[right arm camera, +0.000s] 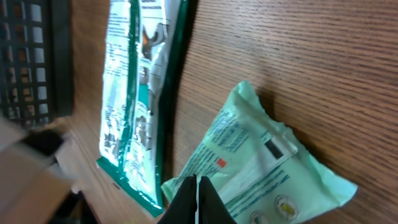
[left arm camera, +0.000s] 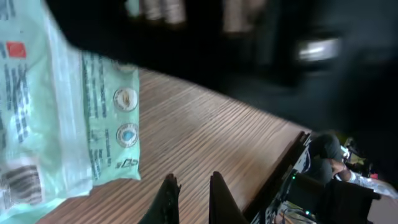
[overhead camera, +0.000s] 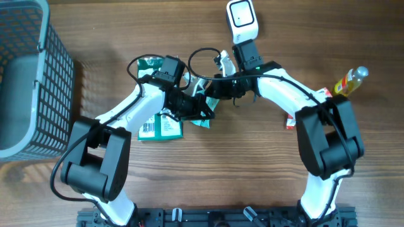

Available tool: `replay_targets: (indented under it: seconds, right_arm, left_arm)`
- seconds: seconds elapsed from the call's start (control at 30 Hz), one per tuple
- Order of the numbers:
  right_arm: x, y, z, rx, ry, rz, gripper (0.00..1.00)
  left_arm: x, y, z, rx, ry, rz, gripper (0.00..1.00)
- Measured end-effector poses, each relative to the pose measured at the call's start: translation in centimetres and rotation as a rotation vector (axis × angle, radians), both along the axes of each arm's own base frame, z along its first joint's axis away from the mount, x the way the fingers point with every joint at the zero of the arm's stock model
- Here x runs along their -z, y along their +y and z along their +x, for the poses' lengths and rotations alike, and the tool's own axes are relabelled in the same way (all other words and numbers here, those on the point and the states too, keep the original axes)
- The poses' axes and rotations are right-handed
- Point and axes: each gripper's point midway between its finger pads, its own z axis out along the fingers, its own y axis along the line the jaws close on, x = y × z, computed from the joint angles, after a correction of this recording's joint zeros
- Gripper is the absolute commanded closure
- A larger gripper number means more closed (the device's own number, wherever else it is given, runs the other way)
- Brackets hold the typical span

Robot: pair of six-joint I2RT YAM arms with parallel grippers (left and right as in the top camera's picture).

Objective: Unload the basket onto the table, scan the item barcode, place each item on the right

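**Pouch pinched by its edge, barcode not yet at the scanner**

The white scanner (overhead camera: 242, 17) sits at the far edge of the table (overhead camera: 252, 183), its window facing up. The pale green pouch (overhead camera: 203, 118) is nearer the robot than the scanner and a little to its left, where the two arms meet.

The right gripper (right arm camera: 196, 194) has its jaws pressed together on what looks like the pouch's edge. Holding it by the seam leaves the printed faces uncovered. The pouch casts a shadow on the wood, so it is probably lifted rather than lying flat.

The left gripper (left arm camera: 190, 198) is closed down narrow with only bare table showing between its fingers, so it holds nothing. It hangs just beside the pouch, perhaps to steady or turn it.

The barcode (left arm camera: 18, 180) shows in the left wrist view, on the face turned toward that arm. I judge that this face has yet to be carried to the scanner.

A dark green packet (overhead camera: 161, 128) lies flat, farther left of the scanner than the pouch.
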Motion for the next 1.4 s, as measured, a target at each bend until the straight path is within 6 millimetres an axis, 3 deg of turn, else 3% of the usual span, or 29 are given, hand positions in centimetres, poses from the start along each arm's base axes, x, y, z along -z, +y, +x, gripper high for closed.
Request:
replay_targets:
  seconds: [0.03, 0.13, 0.27, 0.4, 0.57, 0.7, 0.8, 0.9, 1.13, 1.4]
  right_arm:
    - [1.1, 0.0, -0.1, -0.002, 0.021, -0.009, 0.96]
    - [2.0, 0.2, -0.3, -0.007, 0.035, -0.015, 0.96]
    - [2.1, 0.3, -0.3, -0.009, 0.033, -0.015, 0.96]
    - [2.3, 0.2, -0.3, -0.008, 0.035, -0.02, 0.96]
    - [2.5, 0.2, -0.3, -0.005, 0.035, -0.026, 0.96]
    - [2.5, 0.1, -0.2, -0.003, 0.031, -0.03, 0.96]
    - [2.6, 0.1, -0.1, 0.0, 0.028, -0.035, 0.96]
    - [2.6, 0.0, -0.1, 0.0, 0.028, -0.036, 0.96]
    - [2.6, 0.0, -0.1, 0.002, 0.028, -0.039, 0.95]
    - [2.6, 0.0, -0.1, 0.002, 0.027, -0.04, 0.95]
  left_arm:
    - [0.0, -0.2, 0.3, 0.007, -0.017, -0.009, 0.96]
    - [1.7, -0.3, 0.5, 0.012, 0.001, -0.005, 0.96]
    - [4.6, -0.4, 0.5, 0.013, 0.055, 0.0, 0.96]
    - [5.9, -0.4, 0.3, 0.007, 0.111, -0.036, 0.96]
    - [5.9, -0.4, 0.2, 0.002, 0.142, -0.067, 0.96]
    - [5.3, 0.9, 0.4, -0.039, 0.193, -0.064, 0.94]
    - [2.6, 2.2, 2.2, -0.082, 0.119, -0.087, 0.91]
    - [0.3, 2.3, 3.3, -0.088, 0.045, -0.102, 0.94]
    - [3.8, 6.3, 4.3, -0.206, 0.033, 0.207, 0.96]
    - [4.5, 6.6, 4.7, -0.237, 0.01, 0.219, 0.96]
